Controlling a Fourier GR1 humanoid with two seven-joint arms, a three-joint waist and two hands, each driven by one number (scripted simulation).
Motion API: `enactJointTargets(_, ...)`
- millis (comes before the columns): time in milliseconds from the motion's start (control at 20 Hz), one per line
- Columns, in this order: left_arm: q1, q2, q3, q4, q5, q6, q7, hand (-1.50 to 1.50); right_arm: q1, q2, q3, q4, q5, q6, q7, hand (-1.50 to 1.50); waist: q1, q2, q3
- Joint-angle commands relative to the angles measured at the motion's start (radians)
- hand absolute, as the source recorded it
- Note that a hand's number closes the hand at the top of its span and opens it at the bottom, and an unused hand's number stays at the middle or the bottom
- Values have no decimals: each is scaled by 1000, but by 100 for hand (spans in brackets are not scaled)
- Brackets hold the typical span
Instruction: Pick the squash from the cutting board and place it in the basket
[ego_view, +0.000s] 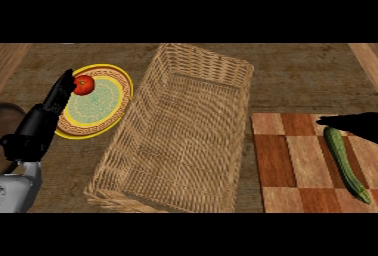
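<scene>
The right hand (353, 122) comes in from the view's right edge, its fingers stretched out straight and flat over the far end of the squash (345, 162), holding nothing. The squash, long and green, lies on the checkered cutting board (288, 170) just below that hand, running toward the near edge. To the left of this hand stands the wicker basket (181, 130) on the desk (310, 75). The left hand (57, 95) rests with straight fingers raised, beside a plate (96, 107) bearing a tomato (83, 85).
</scene>
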Motion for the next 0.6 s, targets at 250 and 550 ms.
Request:
enactJointTargets(250,-44,-44,43,-11,-51,-30,58,0,32,66,-62,51,136,-77,-99,-150,-1,0,0)
enactJointTargets(550,-40,-78,63,35,-70,-53,4,0,20,116,-67,202,215,-147,-203,-150,3,1,0)
